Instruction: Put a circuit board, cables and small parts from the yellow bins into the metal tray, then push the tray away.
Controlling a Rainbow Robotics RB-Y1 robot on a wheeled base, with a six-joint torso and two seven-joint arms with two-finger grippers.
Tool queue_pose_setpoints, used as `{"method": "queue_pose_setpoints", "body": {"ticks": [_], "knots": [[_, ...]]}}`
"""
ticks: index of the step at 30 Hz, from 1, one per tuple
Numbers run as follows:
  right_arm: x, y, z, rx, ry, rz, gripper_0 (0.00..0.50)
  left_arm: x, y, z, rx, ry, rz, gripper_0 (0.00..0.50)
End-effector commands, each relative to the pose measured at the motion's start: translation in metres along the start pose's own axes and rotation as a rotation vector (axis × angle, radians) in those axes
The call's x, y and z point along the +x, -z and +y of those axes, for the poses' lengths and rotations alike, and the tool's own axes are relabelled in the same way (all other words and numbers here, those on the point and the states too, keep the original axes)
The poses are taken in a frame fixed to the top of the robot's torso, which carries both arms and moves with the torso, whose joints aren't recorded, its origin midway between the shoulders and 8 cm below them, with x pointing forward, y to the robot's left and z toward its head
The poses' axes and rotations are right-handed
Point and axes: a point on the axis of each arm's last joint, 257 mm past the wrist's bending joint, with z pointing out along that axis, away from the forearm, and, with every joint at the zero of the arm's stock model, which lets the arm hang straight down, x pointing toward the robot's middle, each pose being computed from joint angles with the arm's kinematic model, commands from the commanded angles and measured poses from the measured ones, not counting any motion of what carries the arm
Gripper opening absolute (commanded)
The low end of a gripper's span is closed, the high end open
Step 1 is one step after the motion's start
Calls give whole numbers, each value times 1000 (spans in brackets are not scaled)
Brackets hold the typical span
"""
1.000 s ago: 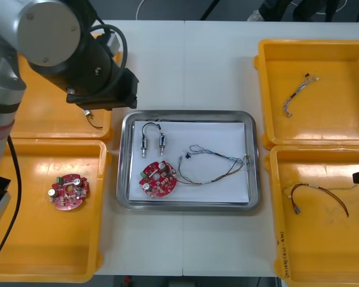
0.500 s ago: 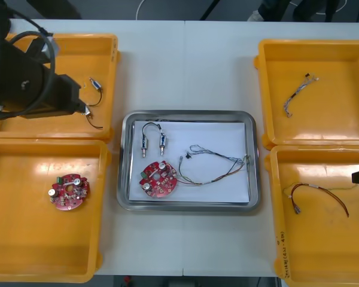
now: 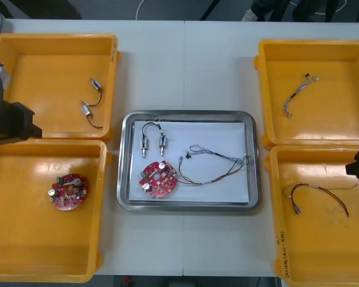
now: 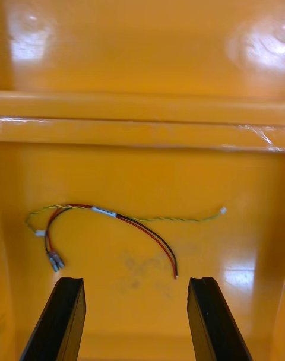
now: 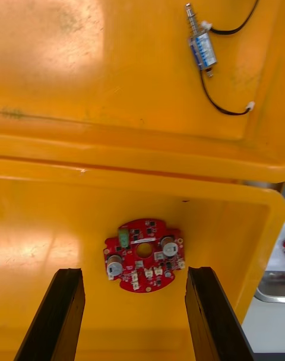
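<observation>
Metal tray (image 3: 188,114) holds red round circuit board (image 3: 158,179), cables (image 3: 215,161), small metal parts (image 3: 152,139); left gripper (image 5: 133,313), right gripper (image 4: 136,319) spread over yellow bins (image 3: 18,245).

The light table (image 3: 185,66) has five things sitting right on it. On its left side are two yellow bins, the far left bin (image 3: 48,78) and the near left bin (image 3: 42,239), pressed edge to edge. On its right side are two more, the far right bin (image 3: 335,107) and the near right bin (image 3: 323,245), also edge to edge. The metal tray (image 3: 122,161) lies flat in the middle, close to the bins on both sides
</observation>
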Motion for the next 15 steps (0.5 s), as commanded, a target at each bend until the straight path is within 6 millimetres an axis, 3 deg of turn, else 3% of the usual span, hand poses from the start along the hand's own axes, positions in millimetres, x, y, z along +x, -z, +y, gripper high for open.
{"method": "queue_pose_setpoints", "body": {"ticks": [1,11,15], "knots": [[-35,16,25,-22,112,-46,500,11,10,32,-57,-62,3,500],[-67,23,104,-106,357,-80,500,36,4,48,-83,-107,45,500],[-75,30,149,-153,494,-92,500,44,3,57,-91,-147,60,500]]}}
